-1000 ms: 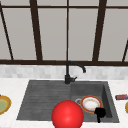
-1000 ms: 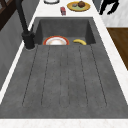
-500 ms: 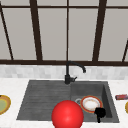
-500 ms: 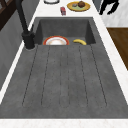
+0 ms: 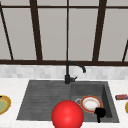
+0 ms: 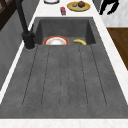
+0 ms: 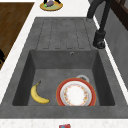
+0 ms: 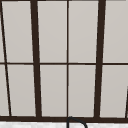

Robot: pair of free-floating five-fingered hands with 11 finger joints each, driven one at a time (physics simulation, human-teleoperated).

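I see my right hand (image 5: 100,113) hanging in front of the counter, short of the sink (image 5: 45,87); I cannot tell how its fingers are set. The plate (image 5: 90,103) lies in the basin just left of it, the banana (image 7: 38,94) below it.

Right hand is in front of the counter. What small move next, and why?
Probably ease the right hand inward over the sink and down toward the banana. The left side view puts the hand outside the front rim, and the banana lies free on the basin floor, apart from the plate.
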